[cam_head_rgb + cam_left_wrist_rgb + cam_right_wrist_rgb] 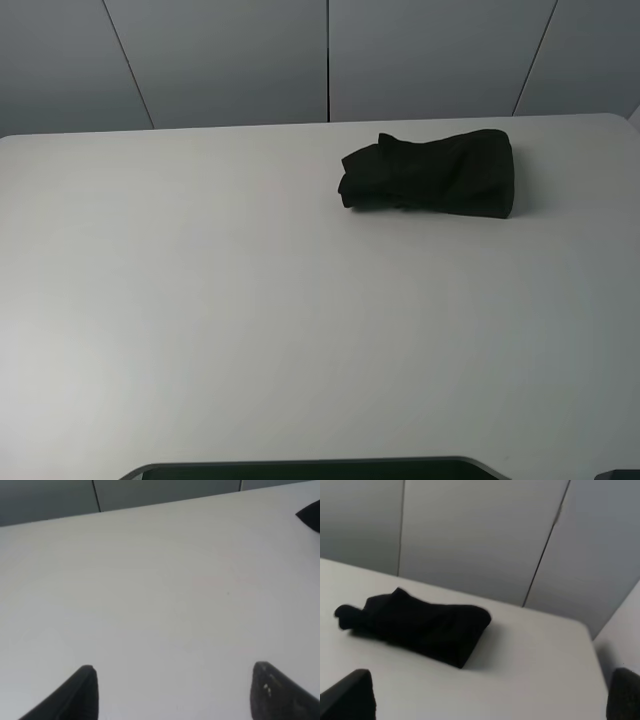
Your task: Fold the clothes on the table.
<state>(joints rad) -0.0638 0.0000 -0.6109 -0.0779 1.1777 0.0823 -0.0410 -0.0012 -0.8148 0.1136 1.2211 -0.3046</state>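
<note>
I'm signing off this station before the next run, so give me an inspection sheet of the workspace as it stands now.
Surface: white table, bare apart from one garment.
Job's things: black clothes lying bunched in a compact bundle at the far right of the table; no print visible.
Clutter: nothing seen.
End effectors: left end effector open over bare table; right end effector open, short of the clothes, holding nothing.
Cables: nothing seen.
Surroundings: grey panelled wall behind the table.
</note>
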